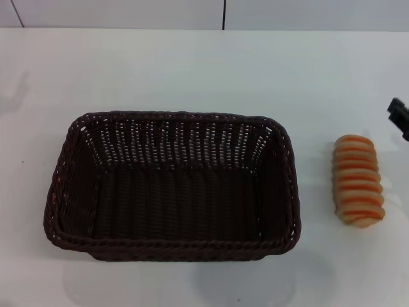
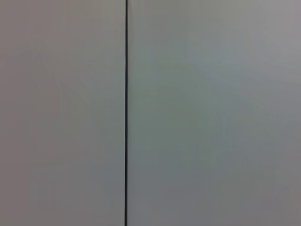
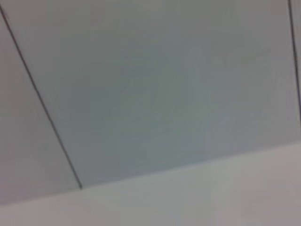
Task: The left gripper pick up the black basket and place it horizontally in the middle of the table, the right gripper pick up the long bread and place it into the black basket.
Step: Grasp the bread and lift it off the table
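Note:
The black basket point(image 1: 171, 187), a large dark woven rectangle, lies lengthwise across the middle of the white table point(image 1: 192, 70), and nothing is inside it. To its right, apart from it, the long bread point(image 1: 358, 180) rests on the table, a tan loaf with orange stripes. Only the black tips of my right gripper point(image 1: 399, 117) show at the right edge of the head view, above and right of the bread. My left gripper is out of view. Both wrist views hold only pale wall panels; the right wrist view also shows a strip of table.
A grey panelled wall point(image 1: 223, 13) runs behind the table's far edge. Bare tabletop lies between the basket and the bread and all along the back.

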